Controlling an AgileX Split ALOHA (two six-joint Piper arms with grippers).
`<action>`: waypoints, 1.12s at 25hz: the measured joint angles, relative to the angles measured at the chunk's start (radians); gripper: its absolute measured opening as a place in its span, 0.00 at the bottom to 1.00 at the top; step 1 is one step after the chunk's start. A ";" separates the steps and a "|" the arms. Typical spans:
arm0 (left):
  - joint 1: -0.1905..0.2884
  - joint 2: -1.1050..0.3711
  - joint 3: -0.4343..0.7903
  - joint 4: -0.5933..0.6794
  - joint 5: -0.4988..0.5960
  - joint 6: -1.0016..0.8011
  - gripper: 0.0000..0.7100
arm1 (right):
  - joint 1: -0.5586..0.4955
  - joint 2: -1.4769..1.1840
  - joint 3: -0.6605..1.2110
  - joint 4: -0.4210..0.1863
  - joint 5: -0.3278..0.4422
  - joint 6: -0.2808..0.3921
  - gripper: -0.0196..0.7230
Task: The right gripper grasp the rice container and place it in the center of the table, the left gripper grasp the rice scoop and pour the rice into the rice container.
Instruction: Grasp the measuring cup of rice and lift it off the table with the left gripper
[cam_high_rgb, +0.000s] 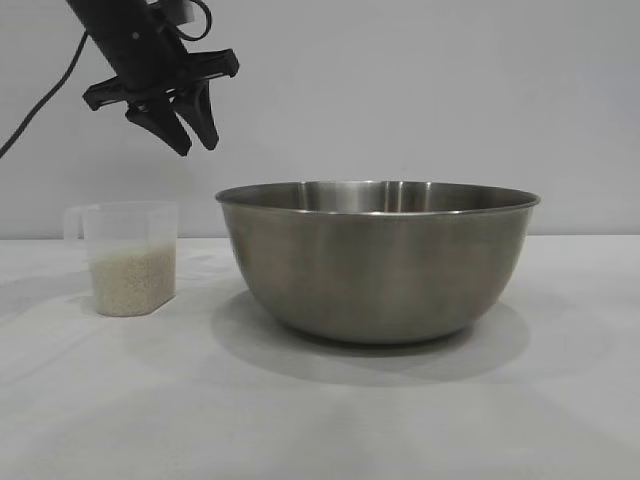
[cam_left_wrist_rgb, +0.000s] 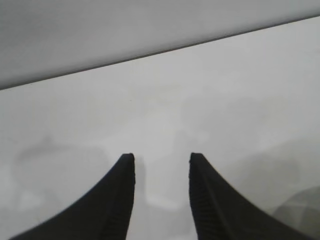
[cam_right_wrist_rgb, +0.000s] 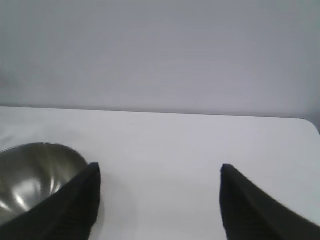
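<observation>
On the table (cam_high_rgb: 320, 420), rice scoop (cam_high_rgb: 130, 258) half-full of rice (cam_high_rgb: 132, 280), rice container (cam_high_rgb: 378, 258), left gripper (cam_high_rgb: 187, 125) released above

The rice container (cam_high_rgb: 378, 262) is brushed silver-grey steel, and the rice scoop (cam_high_rgb: 128, 256) is clear plastic holding off-white rice (cam_high_rgb: 132, 281). The table (cam_high_rgb: 320, 410) is plain white. The left gripper (cam_high_rgb: 193, 128) is black, its fingers (cam_left_wrist_rgb: 215, 200) apparently finely ribbed.

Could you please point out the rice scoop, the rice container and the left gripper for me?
rice scoop (cam_high_rgb: 130, 245): exterior view, clear wall above the rice.
rice container (cam_high_rgb: 375, 270): exterior view, outer steel wall.
left gripper (cam_high_rgb: 190, 118): exterior view, between its fingertips.
</observation>
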 joint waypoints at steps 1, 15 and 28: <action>0.000 0.000 0.000 0.000 0.000 0.000 0.29 | 0.000 -0.043 0.007 -0.004 0.051 0.000 0.59; 0.000 -0.032 0.000 0.000 -0.002 0.000 0.29 | -0.040 -0.397 0.013 -0.351 0.581 0.359 0.52; -0.001 -0.042 0.000 0.004 0.006 0.000 0.29 | -0.050 -0.592 0.019 -0.418 0.712 0.403 0.52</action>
